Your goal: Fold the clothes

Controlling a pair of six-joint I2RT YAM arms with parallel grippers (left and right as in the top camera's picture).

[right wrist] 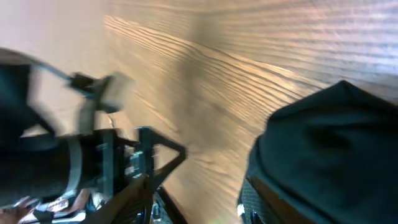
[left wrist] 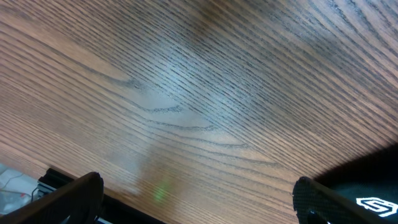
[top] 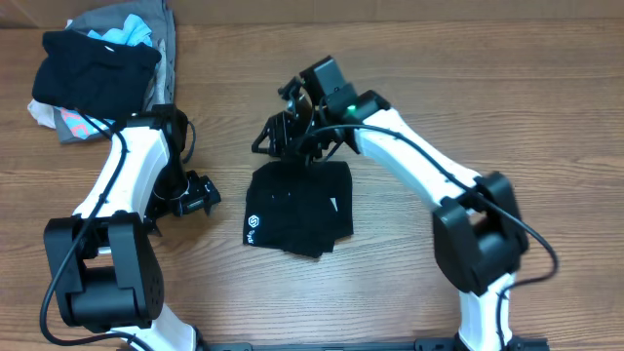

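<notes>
While apart and empty, left hand near black T-shirt, right hand at its edge.

The white-and-black jointed left arm rises from its black base at the lower left of the overhead view, bends at a black elbow and turns back down; its black two-finger left gripper points nearly straight down with jaws spread wide, the dark fingertips sitting in opposite lower corners of the wrist view. The white-and-black right arm slants from its base at the lower right up and leftward; its black right gripper hangs near the centre, jaws partly apart, a gap showing between the blurred fingers.
</notes>
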